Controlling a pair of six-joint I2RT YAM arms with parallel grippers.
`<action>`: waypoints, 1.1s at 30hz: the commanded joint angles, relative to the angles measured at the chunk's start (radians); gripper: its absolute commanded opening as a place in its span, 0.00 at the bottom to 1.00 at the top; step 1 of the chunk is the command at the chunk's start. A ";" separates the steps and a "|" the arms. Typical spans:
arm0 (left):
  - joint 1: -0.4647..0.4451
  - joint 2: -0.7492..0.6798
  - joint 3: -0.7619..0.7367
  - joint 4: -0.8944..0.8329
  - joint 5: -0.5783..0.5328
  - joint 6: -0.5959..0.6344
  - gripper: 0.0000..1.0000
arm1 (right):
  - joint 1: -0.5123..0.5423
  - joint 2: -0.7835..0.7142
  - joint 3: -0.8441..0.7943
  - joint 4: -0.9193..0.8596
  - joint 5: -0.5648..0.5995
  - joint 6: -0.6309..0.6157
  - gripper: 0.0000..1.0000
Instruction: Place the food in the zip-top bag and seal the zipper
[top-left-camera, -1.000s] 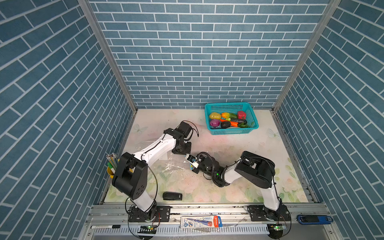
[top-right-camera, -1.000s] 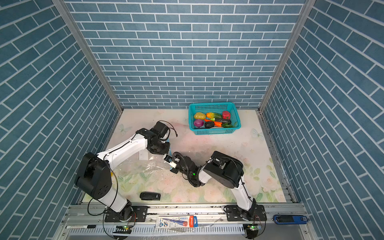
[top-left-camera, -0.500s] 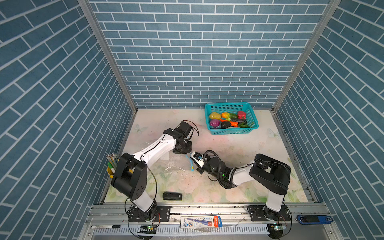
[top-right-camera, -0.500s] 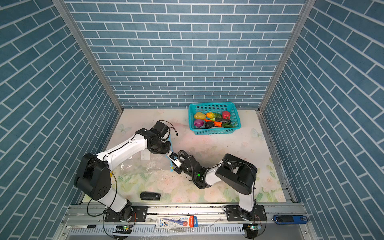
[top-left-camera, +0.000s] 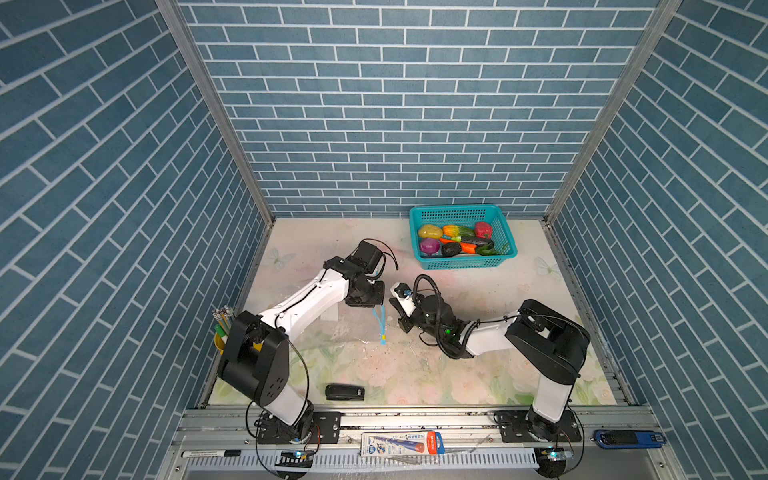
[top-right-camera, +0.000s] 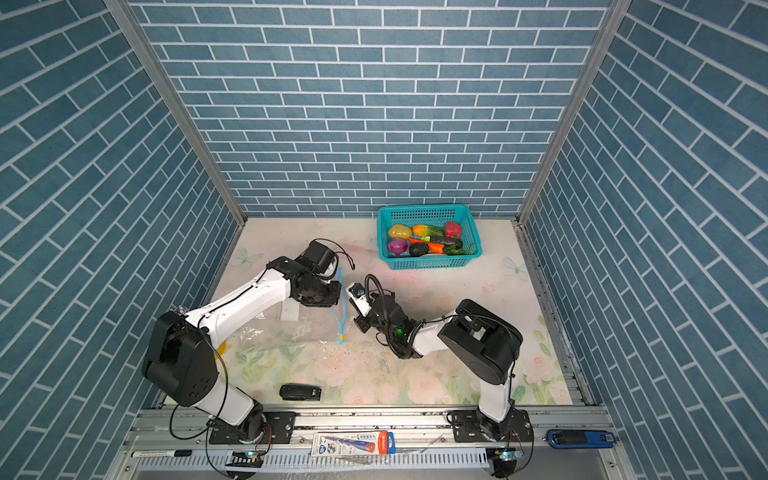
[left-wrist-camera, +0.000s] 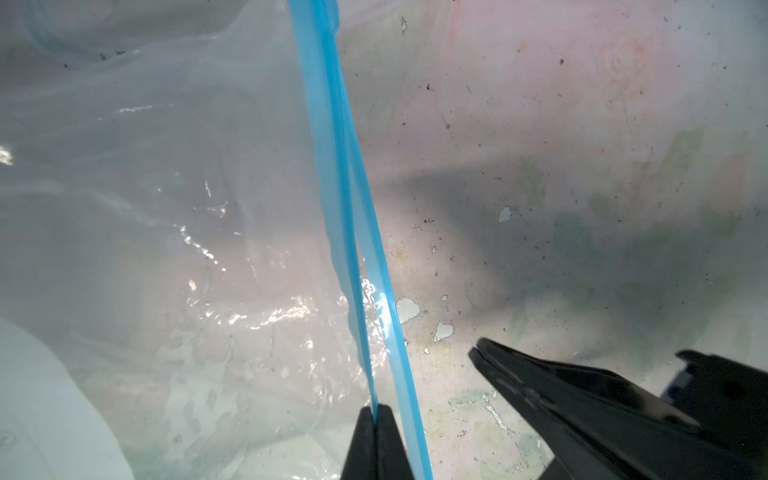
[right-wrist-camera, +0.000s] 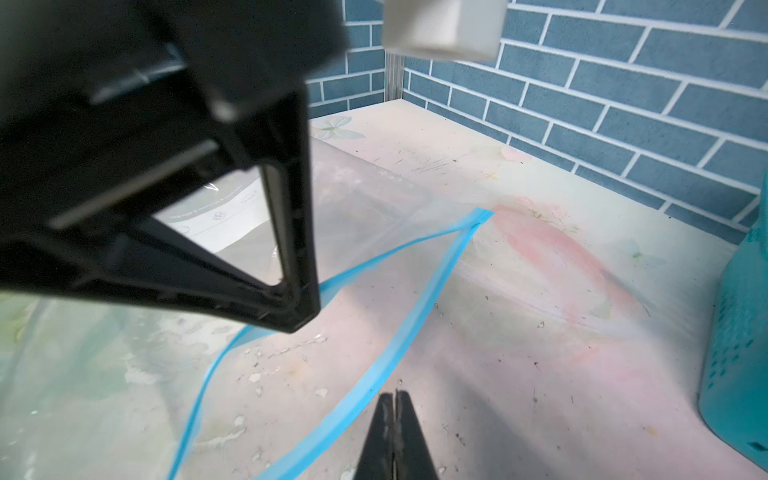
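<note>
The zip-top bag (top-left-camera: 332, 328) (top-right-camera: 291, 328) lies clear and flat on the table's left half. Its light-blue zipper (top-left-camera: 380, 324) (top-right-camera: 338, 320) (left-wrist-camera: 340, 166) (right-wrist-camera: 415, 332) gapes, the two lips apart. My left gripper (top-left-camera: 377, 305) (top-right-camera: 337, 297) (left-wrist-camera: 376, 409) (right-wrist-camera: 293, 320) is shut on the upper zipper lip and holds it off the table. My right gripper (top-left-camera: 394, 302) (top-right-camera: 353, 305) (right-wrist-camera: 394, 392) (left-wrist-camera: 478, 349) is shut with nothing in it, low beside the lower lip. The food (top-left-camera: 453, 243) (top-right-camera: 424, 243), several glossy toy vegetables, lies in the teal basket (top-left-camera: 465, 262) (top-right-camera: 430, 262) (right-wrist-camera: 739, 332) at the back right.
A black rectangular object (top-left-camera: 345, 392) (top-right-camera: 300, 392) lies near the front edge. A yellow pencil cup (top-left-camera: 222, 328) stands by the left wall behind the left arm. A marker, a packet and a blue device rest on the front rail. Brick walls close three sides.
The right gripper has drawn away from the bag's mouth, toward the back and right, and the right arm's elbow has swung right. The left gripper has kept its hold.
</note>
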 joint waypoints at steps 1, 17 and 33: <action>-0.004 -0.028 0.022 -0.018 0.014 -0.004 0.00 | -0.005 0.046 0.038 0.039 -0.083 0.057 0.00; -0.004 -0.066 0.034 -0.021 0.056 -0.019 0.00 | -0.043 0.156 0.139 0.074 -0.245 0.151 0.00; -0.004 -0.144 0.038 -0.037 0.061 -0.032 0.00 | -0.082 0.211 0.133 0.075 -0.227 0.194 0.00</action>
